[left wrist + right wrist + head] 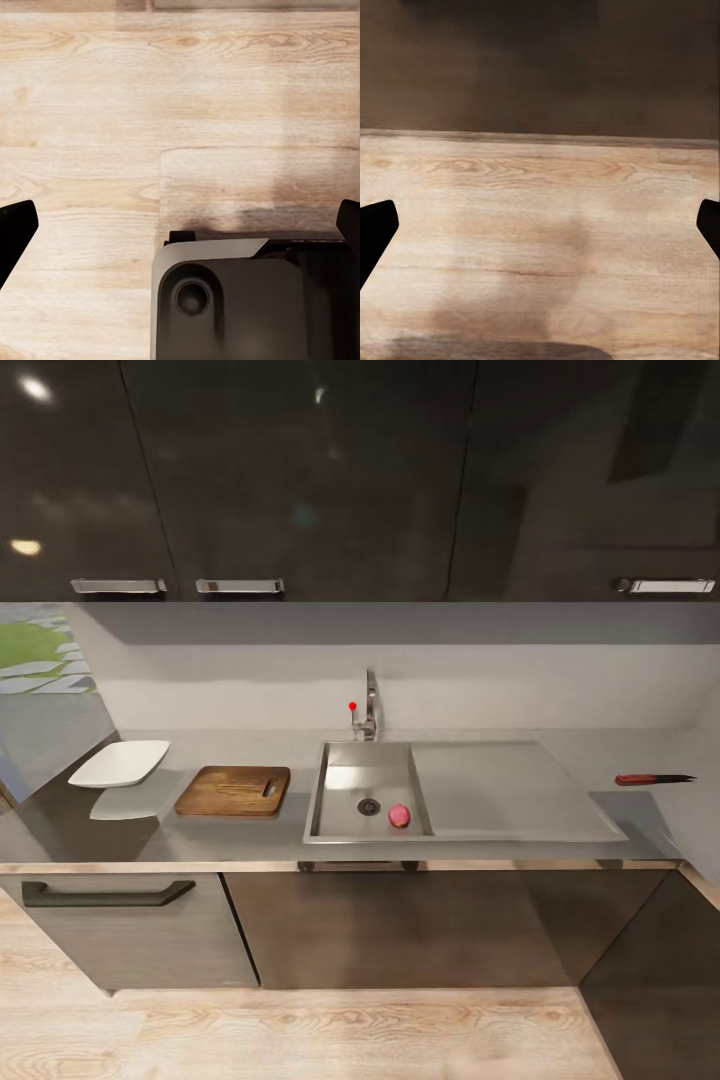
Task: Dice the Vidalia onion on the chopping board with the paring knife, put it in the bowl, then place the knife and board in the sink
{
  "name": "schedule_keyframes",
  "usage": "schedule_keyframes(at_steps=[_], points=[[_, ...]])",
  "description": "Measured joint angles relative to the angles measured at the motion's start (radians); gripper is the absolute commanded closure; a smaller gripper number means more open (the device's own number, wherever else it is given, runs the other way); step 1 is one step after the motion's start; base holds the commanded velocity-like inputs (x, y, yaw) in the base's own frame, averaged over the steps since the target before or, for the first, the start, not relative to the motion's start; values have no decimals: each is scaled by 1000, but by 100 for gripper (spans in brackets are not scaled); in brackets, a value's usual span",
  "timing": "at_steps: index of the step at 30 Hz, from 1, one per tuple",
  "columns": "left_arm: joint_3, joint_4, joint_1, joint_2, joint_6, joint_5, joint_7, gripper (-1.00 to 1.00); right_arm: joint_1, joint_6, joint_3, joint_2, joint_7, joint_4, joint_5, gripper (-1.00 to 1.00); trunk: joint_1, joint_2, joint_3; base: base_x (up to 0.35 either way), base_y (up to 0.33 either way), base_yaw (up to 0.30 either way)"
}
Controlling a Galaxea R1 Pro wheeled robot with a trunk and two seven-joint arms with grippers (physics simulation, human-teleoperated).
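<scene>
Nearest us, both arms hang low over the pale wooden floor: our left gripper and right gripper each show dark fingertips at opposite edges of their wrist views, jaws spread wide and holding nothing. Under the left one sits part of our own dark base.

Beyond the pale front edge, the countertop carries everything we need. The Vidalia onion lies in the sink, just beside the round drain. Left of the basin rests the chopping board, with the bowl further left. The paring knife lies well apart, past the drainboard at far right.

We judge the risks thus: the onion is round and may roll from a pinch against the basin floor; reaching down risks striking the sink wall or the tap behind; and the knife's far position may demand moving our base, near the cabinets.
</scene>
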Motion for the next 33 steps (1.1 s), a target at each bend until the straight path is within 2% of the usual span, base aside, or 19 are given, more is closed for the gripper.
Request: schedule_keyframes(at_steps=[4, 6, 13, 16, 19, 21, 23, 24, 26, 28, 33], points=[[0, 0, 0, 0, 0, 0, 0, -100, 102, 1, -1, 2, 0, -69, -2, -100, 0, 0, 0, 0, 0, 0], [0, 0, 0, 0, 0, 0, 0, -100, 153, 1, -2, 1, 0, -149, -5, -100, 0, 0, 0, 0, 0, 0], [0, 0, 0, 0, 0, 0, 0, -100, 352, -1, -2, 0, 0, -519, -10, -100, 0, 0, 0, 0, 0, 0], [0, 0, 0, 0, 0, 0, 0, -100, 410, 1, -5, 1, -2, -610, -11, -100, 0, 0, 0, 0, 0, 0], [0, 0, 0, 0, 0, 0, 0, -100, 479, 2, -33, 2, -3, -728, -28, -100, 0, 0, 0, 0, 0, 0], [0, 0, 0, 0, 0, 0, 0, -100, 538, 3, -84, 3, -5, -834, -71, -100, 0, 0, 0, 0, 0, 0], [0, 0, 0, 0, 0, 0, 0, -100, 556, 2, -109, 4, -5, -876, -91, -100, 0, 0, 0, 0, 0, 0], [0, 0, 0, 0, 0, 0, 0, -100, 567, 2, -135, 6, -7, -901, -104, -100, 0, 0, 0, 0, 0, 0], [0, 1, 0, 0, 0, 0, 0, -100, 571, 2, -149, 10, -8, -908, -106, -100, 0, 0, 0, 0, 0, 0], [0, 1, 0, 0, 0, 0, 0, -100, 573, 5, -156, 14, -7, -892, -106, -100, 0, 0, 0, 0, 0, 0], [0, 2, 0, 0, 0, 0, 0, -100, 575, 9, -164, 13, -7, -750, -106, -100, 0, 0, 0, 0, 0, 0]])
